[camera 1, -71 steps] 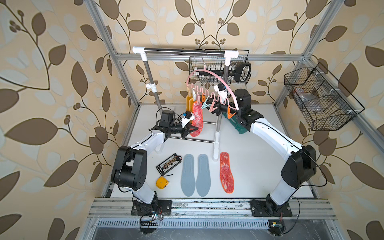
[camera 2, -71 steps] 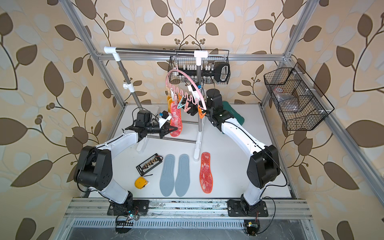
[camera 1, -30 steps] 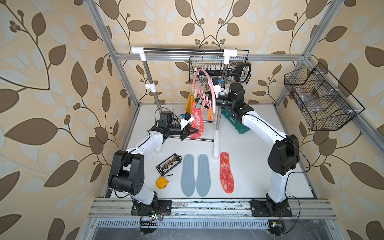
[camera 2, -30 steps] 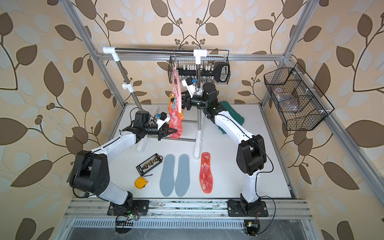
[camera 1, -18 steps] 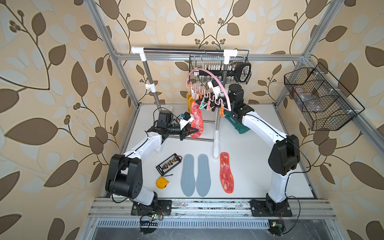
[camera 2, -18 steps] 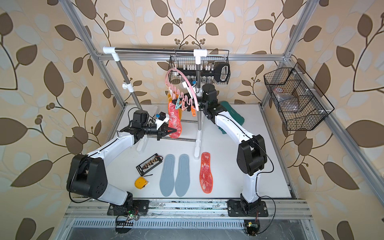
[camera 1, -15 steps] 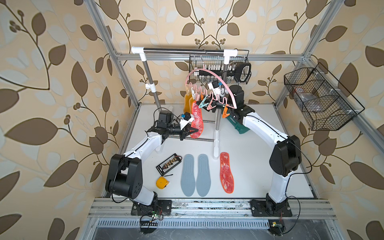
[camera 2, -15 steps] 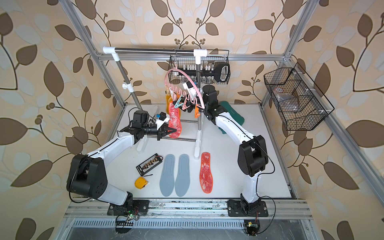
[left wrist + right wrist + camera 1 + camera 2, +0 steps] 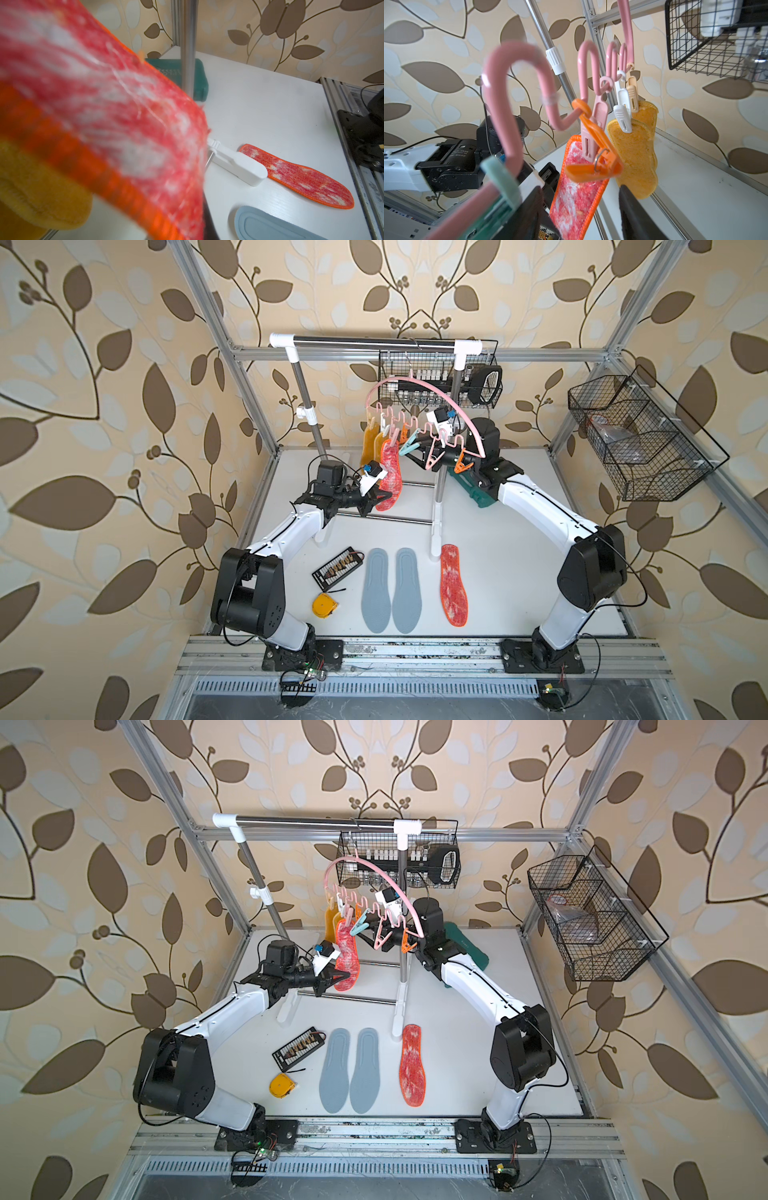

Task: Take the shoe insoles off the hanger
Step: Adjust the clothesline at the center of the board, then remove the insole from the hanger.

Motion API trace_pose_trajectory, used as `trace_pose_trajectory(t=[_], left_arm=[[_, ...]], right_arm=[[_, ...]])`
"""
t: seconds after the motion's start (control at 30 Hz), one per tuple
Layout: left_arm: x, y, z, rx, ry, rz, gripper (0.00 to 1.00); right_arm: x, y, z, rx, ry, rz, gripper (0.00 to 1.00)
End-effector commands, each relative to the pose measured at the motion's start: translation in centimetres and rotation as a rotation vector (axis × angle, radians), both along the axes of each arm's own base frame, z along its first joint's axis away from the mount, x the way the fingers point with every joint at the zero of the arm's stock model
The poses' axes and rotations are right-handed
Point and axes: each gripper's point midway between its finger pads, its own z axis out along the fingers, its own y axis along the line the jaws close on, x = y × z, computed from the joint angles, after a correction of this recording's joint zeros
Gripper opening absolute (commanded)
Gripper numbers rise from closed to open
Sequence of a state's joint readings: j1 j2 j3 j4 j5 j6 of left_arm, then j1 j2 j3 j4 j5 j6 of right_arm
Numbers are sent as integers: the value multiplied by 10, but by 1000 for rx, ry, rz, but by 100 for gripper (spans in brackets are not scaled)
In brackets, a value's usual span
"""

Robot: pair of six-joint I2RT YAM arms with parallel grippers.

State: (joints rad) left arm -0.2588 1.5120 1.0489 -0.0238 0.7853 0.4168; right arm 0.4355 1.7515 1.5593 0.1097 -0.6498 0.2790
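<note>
The pink hanger is hung by its metal hook from the top bar of the garment rack, at the far side of the table. Three insoles are clipped along the left part of its wavy lower bar. The two mustard-yellow insoles are placed furthest left, and the hanging red-orange insole is fixed just right of them by a pink clip.

The lower end of that insole is pinched by the left gripper, whose jaws are clenched on it; in the left wrist view most of the frame is filled by its mesh. The right gripper is raised to the middle of the hanger, beside a teal clip. In the right wrist view its jaws are seen standing apart, released, with nothing clamped between them.

On the near part of the table the two blue-grey insoles are laid side by side. The loose red-orange insole is laid to their right, apart from them. A yellow tape measure is seen left of the blue-grey pair
</note>
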Motion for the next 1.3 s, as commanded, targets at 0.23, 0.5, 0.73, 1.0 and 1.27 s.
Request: trace_pose_trajectory(t=[0.23,0.5,0.73,1.0,1.27], left_arm=[[27,11,25,-23,-58,154,5],[28,2,29,-43,-36,115,4],[18,-20,26,-33,-23,37,4],[24,-28,34,-52,-39,7,5],[50,-37,32,-44,-28,4,5]], right_arm=[[-9,-18,-4,-47,-26,-73,57],[-20,-28,-3,-65,-49,-99,57],[-29,-46,-3,-122,-85,-172,56],[-26,-82,-1,-193,-134,-366,48],[-24,-106,11,-218,-180,-497,42]])
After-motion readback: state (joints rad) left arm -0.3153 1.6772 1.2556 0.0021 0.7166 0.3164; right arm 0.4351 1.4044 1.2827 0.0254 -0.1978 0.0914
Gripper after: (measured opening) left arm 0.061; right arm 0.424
